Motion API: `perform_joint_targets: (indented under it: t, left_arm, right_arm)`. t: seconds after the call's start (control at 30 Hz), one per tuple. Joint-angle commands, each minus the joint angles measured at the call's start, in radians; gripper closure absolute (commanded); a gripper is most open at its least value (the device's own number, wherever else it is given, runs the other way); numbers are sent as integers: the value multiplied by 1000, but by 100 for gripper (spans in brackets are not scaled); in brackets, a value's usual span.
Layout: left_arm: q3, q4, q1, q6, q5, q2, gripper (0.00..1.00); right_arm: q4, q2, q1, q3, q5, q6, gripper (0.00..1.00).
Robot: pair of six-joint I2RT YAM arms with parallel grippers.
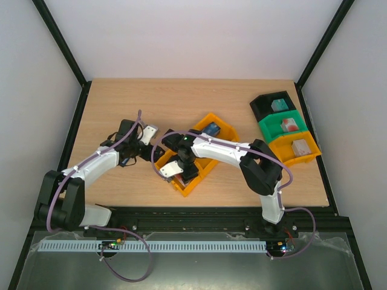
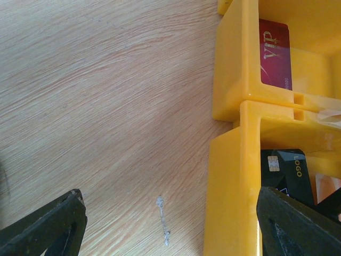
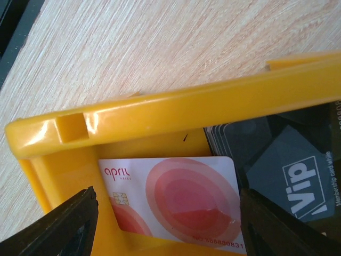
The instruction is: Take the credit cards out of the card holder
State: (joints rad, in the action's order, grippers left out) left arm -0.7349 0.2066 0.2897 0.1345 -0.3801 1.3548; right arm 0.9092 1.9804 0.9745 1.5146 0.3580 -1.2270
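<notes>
A yellow three-compartment bin (image 1: 225,130) lies slantwise mid-table. In its near end compartment a white and pink credit card (image 3: 176,200) lies flat between the fingers of my open right gripper (image 3: 168,229), which touch nothing. Beside it is a stack of dark credit cards (image 3: 282,160). My left gripper (image 2: 173,226) stands open astride the bin's outer wall (image 2: 232,176), one finger (image 2: 48,224) over the table, the other (image 2: 298,224) over a black card (image 2: 290,165). A red VIP card (image 2: 275,56) lies one compartment on. A dark blue thing (image 1: 210,128), possibly the card holder, sits in the far compartment.
Three small bins, black (image 1: 273,106), green (image 1: 288,125) and yellow (image 1: 300,148), stand in a row at the table's right edge, each with a small object inside. A black frame rail (image 1: 181,212) borders the near edge. A pale scratch (image 2: 162,221) marks the wood.
</notes>
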Motion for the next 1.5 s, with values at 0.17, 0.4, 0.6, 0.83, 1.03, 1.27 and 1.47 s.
perform_joint_targets:
  t: [0.17, 0.4, 0.6, 0.83, 1.03, 1.27, 1.47]
  left_arm:
    - [9, -11, 4, 21, 18, 1, 12]
    - [12, -11, 5, 30, 19, -5, 12]
    - [14, -13, 4, 35, 20, -5, 12]
    - [13, -12, 8, 37, 19, -7, 12]
    - [-8, 17, 31, 61, -28, -20, 14]
    - [-13, 17, 38, 62, -36, -22, 14]
    - [-11, 25, 40, 67, -35, -26, 14]
  right_arm:
    - [122, -27, 23, 7, -10, 34, 30]
    - [164, -61, 23, 5, -25, 78, 31]
    - [185, -104, 23, -32, -39, 114, 31]
    - [209, -156, 24, -74, -39, 172, 32]
    - [206, -195, 25, -116, -39, 201, 34]
    - [182, -211, 24, -145, -41, 211, 43]
    - [134, -215, 27, -169, -34, 219, 60]
